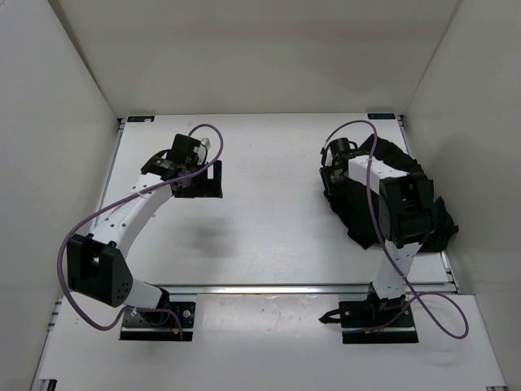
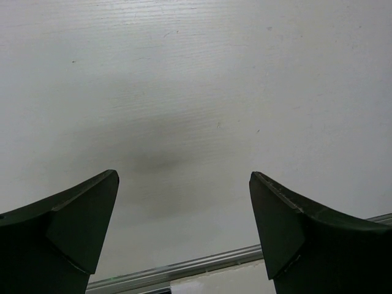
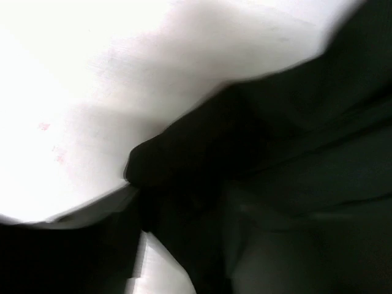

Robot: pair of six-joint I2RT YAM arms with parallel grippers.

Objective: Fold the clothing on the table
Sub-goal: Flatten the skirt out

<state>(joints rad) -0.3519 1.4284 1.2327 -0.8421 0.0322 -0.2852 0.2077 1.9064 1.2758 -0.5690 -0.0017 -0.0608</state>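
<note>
Skirt [image 1: 356, 218]: lies crumpled in a dark heap on right side of table [image 1: 269, 212], well apart from left gripper [image 2: 184, 177]. Left gripper: hovers over bare tabletop, jaws spread wide, holds nothing. Right gripper [image 1: 334, 171]: sits low at skirt's far left edge, arm above fabric; wrist view dark and blurred, so cannot tell whether jaws pinch cloth.

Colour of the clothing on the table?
Black, no print visible. The clothing shows best in the top external view, against the white table.

Black skirt [image 1: 356, 218] lies bunched on the white table [image 1: 269, 204], right side.
</note>
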